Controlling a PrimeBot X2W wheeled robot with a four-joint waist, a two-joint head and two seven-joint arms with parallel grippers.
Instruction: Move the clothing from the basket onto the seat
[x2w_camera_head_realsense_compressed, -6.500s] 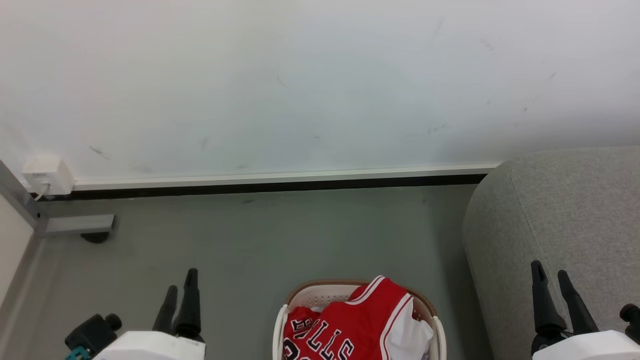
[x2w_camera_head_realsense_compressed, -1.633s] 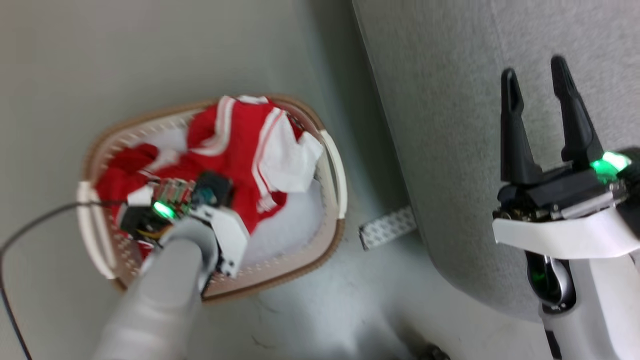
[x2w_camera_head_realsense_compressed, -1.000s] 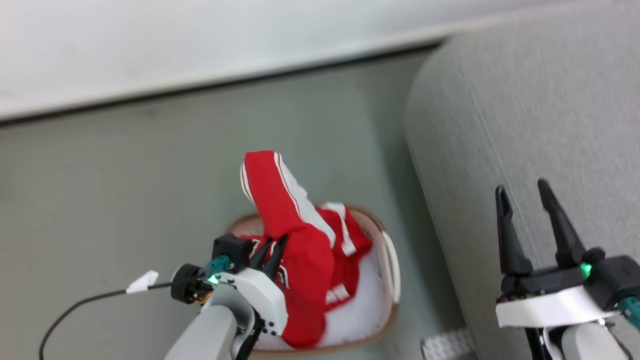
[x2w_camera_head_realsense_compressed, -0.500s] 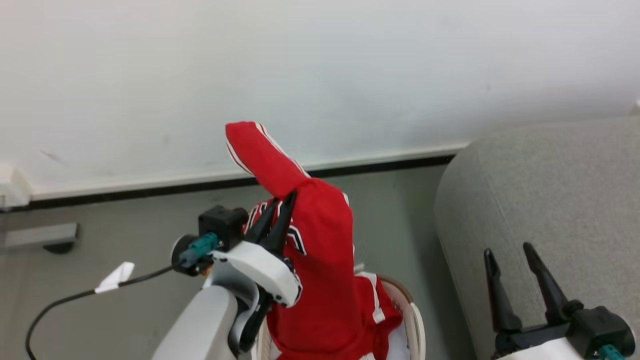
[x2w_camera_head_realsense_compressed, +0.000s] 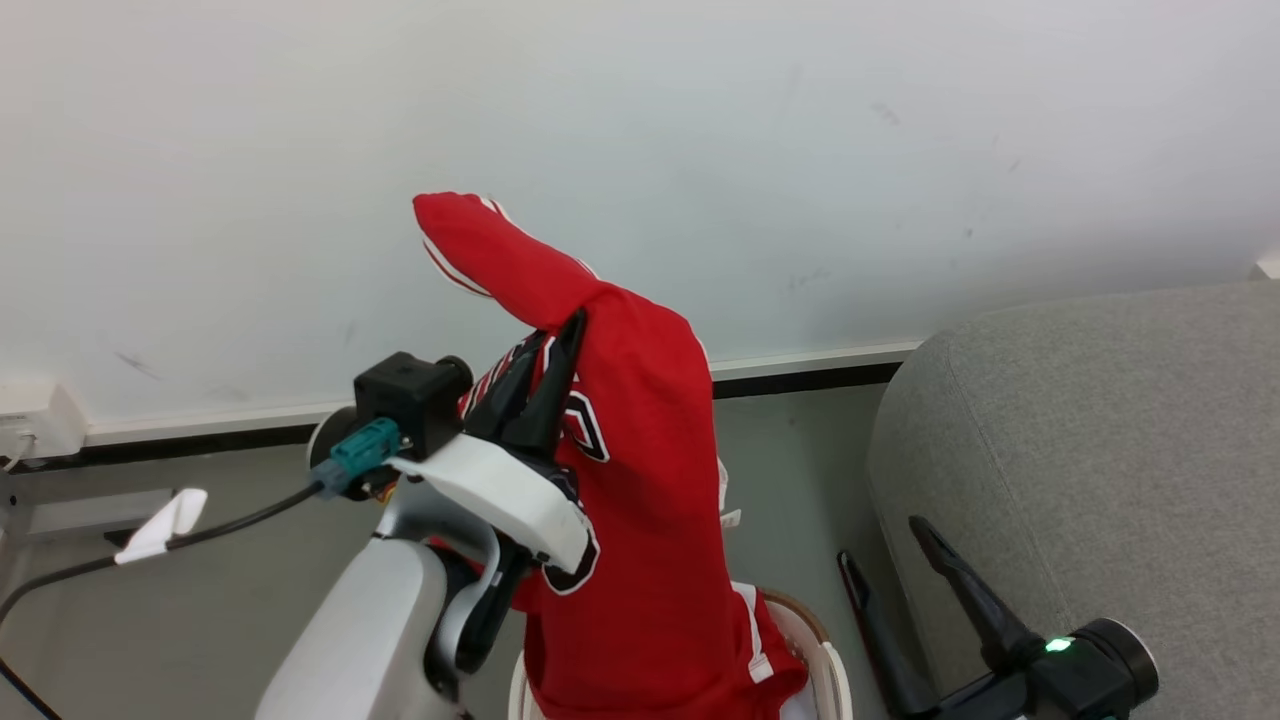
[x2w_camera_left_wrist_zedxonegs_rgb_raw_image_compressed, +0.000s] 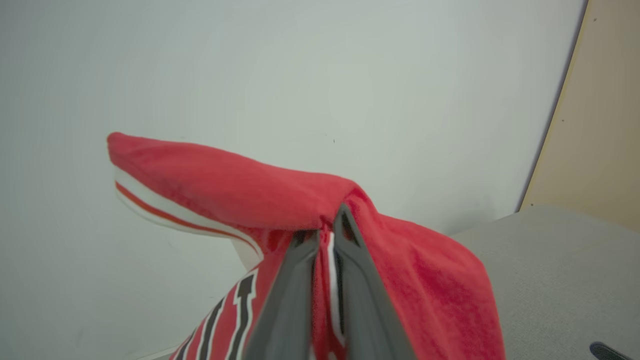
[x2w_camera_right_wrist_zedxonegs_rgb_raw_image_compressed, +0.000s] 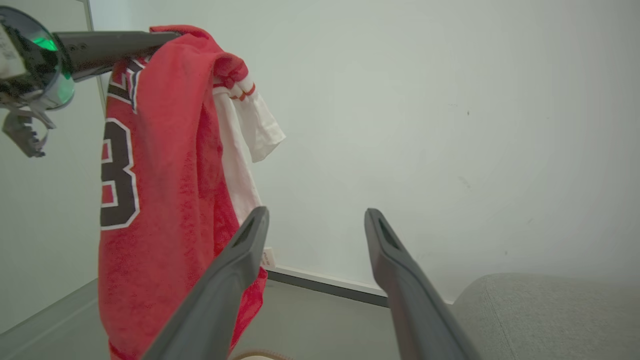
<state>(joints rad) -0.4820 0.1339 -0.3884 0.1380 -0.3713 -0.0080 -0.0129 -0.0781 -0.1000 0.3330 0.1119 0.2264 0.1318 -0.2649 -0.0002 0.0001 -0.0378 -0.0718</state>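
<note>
Here, grips a fold of the red fabric basketball jersey with white trim and black lettering (x2w_camera_head_realsense_compressed: 640, 480) in the left gripper (x2w_camera_head_realsense_compressed: 560, 330), long dark fingers pressed together on the cloth. Holds it raised before the pale wall (x2w_camera_head_realsense_compressed: 800, 120), one trimmed end poking up and left, the rest hanging down to the small cream-white plastic basket with a brown rim (x2w_camera_head_realsense_compressed: 832, 665) on the grey floor (x2w_camera_head_realsense_compressed: 790, 470). Carries the right gripper (x2w_camera_head_realsense_compressed: 880, 542) low, fingers spread apart, clasping nothing, just beside the large grey fabric-upholstered seat (x2w_camera_head_realsense_compressed: 1100, 450).
</note>
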